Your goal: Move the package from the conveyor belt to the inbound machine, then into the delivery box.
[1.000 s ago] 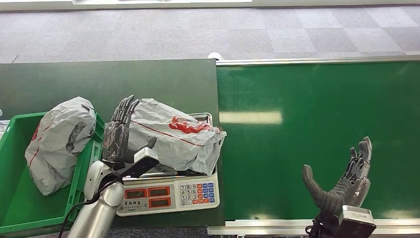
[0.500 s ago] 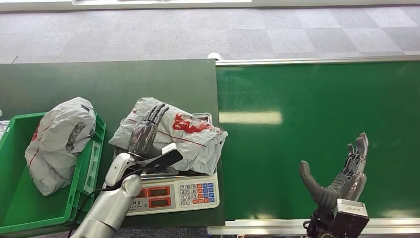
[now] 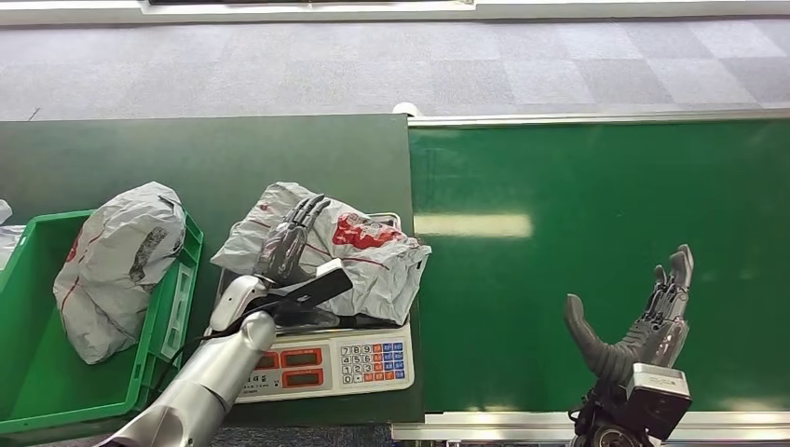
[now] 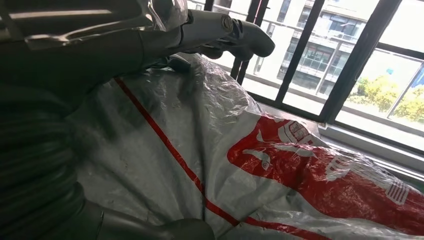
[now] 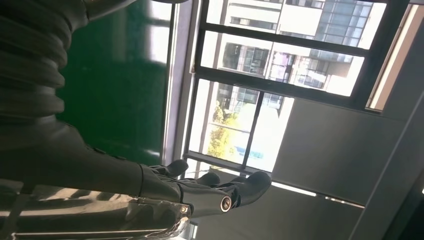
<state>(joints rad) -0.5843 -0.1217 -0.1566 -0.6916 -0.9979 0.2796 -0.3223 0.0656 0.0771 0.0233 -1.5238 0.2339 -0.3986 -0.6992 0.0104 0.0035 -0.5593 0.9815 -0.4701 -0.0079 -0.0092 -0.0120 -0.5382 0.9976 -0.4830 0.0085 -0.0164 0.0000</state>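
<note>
Grey carpet-tile floor (image 3: pixel 391 65) runs behind the work area. Bright green conveyor belt (image 3: pixel 596 186) w/ metal rails takes up the right half; dark green table (image 3: pixel 186 154) abuts its left edge.

Green delivery box (image 3: pixel 37 377) sits at the table's front-left corner and holds one grey bagged parcel (image 3: pixel 116 265), which leans on the box's right wall and rises above the rim.

Inbound machine (image 3: pixel 321 358), a weighing scale w/ red displays and a keypad on its front panel, stands at the table's front-right corner, just beside the belt edge.

Package (image 3: pixel 359 256), a crinkled grey poly bag w/ red print and a thin red stripe, lies on the scale pan; its left end overhangs the pan toward the box, its right end reaches approx. the table's right edge.

Left hand (image 3: pixel 284 251) lies flat on top of the package's left part, fingers (image 3: pixel 307 212) extended and pointing to the table's far edge; left wrist view shows the fingers (image 4: pixel 225 32) over the bag and thumb over its near part, not clamped tight.

Right hand (image 3: pixel 643 331) is over the belt's near edge, palm up, fingers spread, holding nothing
</note>
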